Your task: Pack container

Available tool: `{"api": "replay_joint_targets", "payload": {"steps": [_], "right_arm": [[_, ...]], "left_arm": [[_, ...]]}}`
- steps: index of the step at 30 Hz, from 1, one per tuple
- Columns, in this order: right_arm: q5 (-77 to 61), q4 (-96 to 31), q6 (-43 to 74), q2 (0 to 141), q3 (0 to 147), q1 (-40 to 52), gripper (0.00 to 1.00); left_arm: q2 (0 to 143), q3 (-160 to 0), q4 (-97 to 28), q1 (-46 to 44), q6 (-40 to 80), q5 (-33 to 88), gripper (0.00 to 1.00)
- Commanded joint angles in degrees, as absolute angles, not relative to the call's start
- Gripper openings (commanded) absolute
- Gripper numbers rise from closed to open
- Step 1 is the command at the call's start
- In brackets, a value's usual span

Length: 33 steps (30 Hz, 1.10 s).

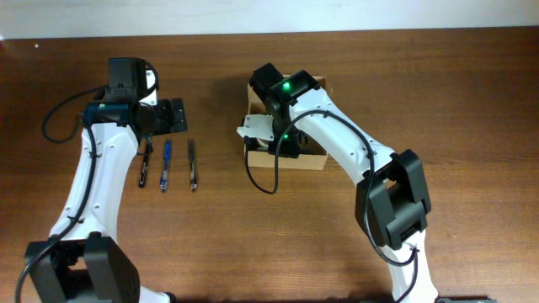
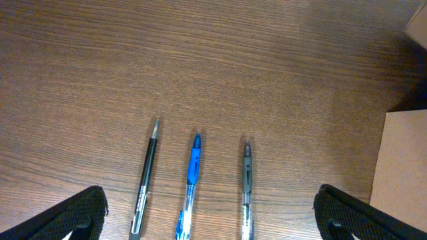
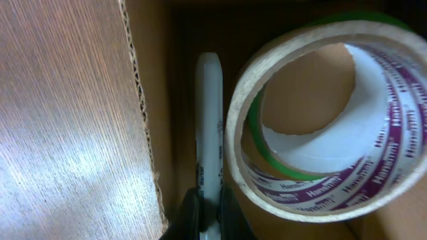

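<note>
Container holds white marker along its wall, gripped by right claw.

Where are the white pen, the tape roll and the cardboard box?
white pen [image 3: 209,113]: right wrist view, mid-barrel.
tape roll [image 3: 400,113]: right wrist view, printed inner core.
cardboard box [image 1: 312,162]: overhead view, near wall.

**Three Pens in a Row**

Three pens lie side by side on the wooden table: black pen, blue pen, grey pen. The left gripper hangs above them, fingers spread wide. The container shows tan cardboard at right.
</note>
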<state>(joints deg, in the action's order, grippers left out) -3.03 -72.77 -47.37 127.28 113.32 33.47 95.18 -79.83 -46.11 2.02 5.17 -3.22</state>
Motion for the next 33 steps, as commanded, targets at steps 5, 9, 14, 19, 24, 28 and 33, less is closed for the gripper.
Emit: {"api": "replay_joint_targets", "payload": {"steps": [5,9,14,19,24,28,33], "right_arm": [[-3.38,-72.44,-47.57,127.98,112.92,33.78,0.09],[-3.4,-72.14,-46.52,127.42,113.34,33.78,0.33],[-3.38,-72.03,-42.28,124.25,116.16,33.78,0.38],[-3.25,-72.03,-35.57,117.6,121.43,33.78,0.42],[3.55,-69.78,-23.57,108.03,125.6,31.53,0.47],[3.66,-68.99,-14.46,101.89,125.6,25.23,0.52],[-7.16,-71.53,-12.82,99.46,125.58,15.14,0.51]], "left_arm": [[95.57,-80.73,-46.11,2.15,4.23,-2.81,0.99],[95.57,-80.73,-46.11,2.15,4.21,-2.81,0.99],[95.57,-80.73,-46.11,2.15,4.21,-2.81,0.99],[95.57,-80.73,-46.09,2.15,4.21,-2.81,0.99],[95.57,-80.73,-46.09,2.15,4.23,-2.81,0.99],[95.57,-80.73,-46.11,2.15,4.21,-2.81,0.99],[95.57,-80.73,-45.54,2.15,4.23,-2.81,0.99]]}}
